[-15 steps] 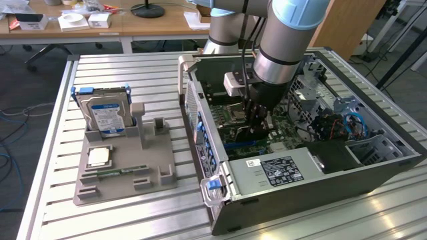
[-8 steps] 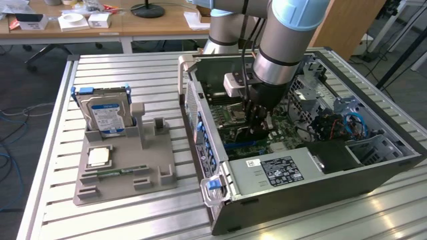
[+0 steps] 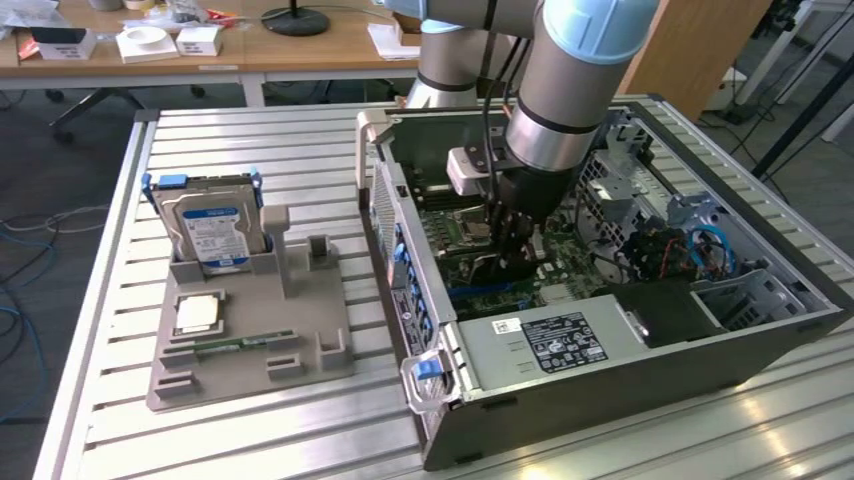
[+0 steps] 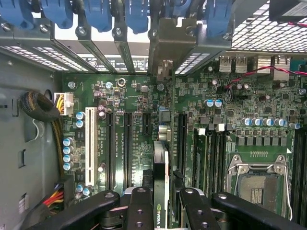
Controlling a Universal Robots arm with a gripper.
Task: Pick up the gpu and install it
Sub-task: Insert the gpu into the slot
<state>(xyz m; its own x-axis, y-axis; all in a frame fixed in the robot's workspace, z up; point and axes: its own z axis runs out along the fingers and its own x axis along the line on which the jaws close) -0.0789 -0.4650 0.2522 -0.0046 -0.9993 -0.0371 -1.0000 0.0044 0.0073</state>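
The gpu (image 4: pixel 161 158) is a thin black card seen edge-on in the wrist view, with a green logo near my fingers. Its pale metal end bracket (image 4: pixel 168 45) stands against the rear slot openings of the open computer case (image 3: pixel 387 215). My gripper (image 4: pixel 162 211) is shut on the card, one black finger (image 4: pixel 139 208) on each side. The card stands upright over the green motherboard (image 4: pixel 240 105), in line with a long black slot. In the exterior view my gripper (image 3: pixel 514 250) reaches down into the middle of the case, with the gpu (image 3: pixel 497 268) dark beneath it.
A blue-labelled hard drive (image 3: pixel 214 235) stands in a grey holder (image 3: pixel 254 350) at the exterior view's left, with a green memory stick (image 3: pixel 240 345) lying in it. Inside the case are the power supply (image 3: pixel 554 340), a processor socket (image 4: pixel 256 184), a white slot (image 4: pixel 89 143) and a cable bundle (image 4: pixel 41 108).
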